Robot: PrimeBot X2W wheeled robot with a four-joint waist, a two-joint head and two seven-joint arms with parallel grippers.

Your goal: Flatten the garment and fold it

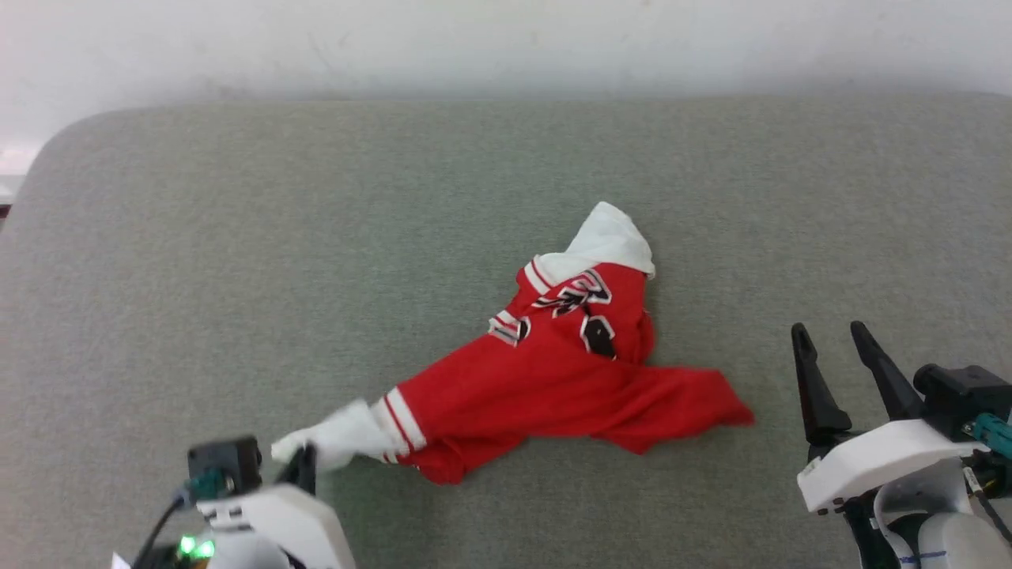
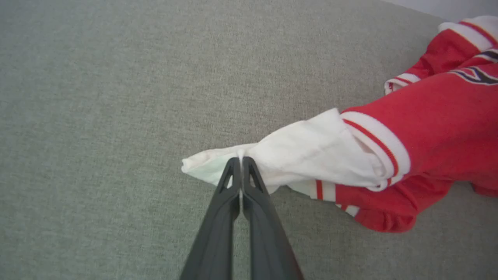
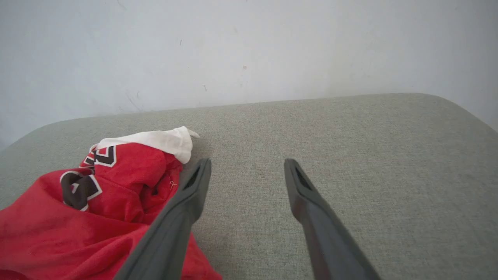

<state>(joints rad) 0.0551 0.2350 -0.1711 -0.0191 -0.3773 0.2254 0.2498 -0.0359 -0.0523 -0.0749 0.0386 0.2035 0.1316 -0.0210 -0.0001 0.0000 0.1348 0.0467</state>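
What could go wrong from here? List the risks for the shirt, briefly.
1. The left gripper is shut on just the tip of the white sleeve; a pull might slip it free.
2. The right gripper stands open beside the garment, holding nothing, so pulling from one side may drag the crumpled heap across the grey surface instead of flattening it.

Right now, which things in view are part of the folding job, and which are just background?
Job:
- garment, crumpled
- left gripper, fingers shut on its white sleeve
- right gripper, open, holding nothing

Not the job:
- grey padded surface
- wall
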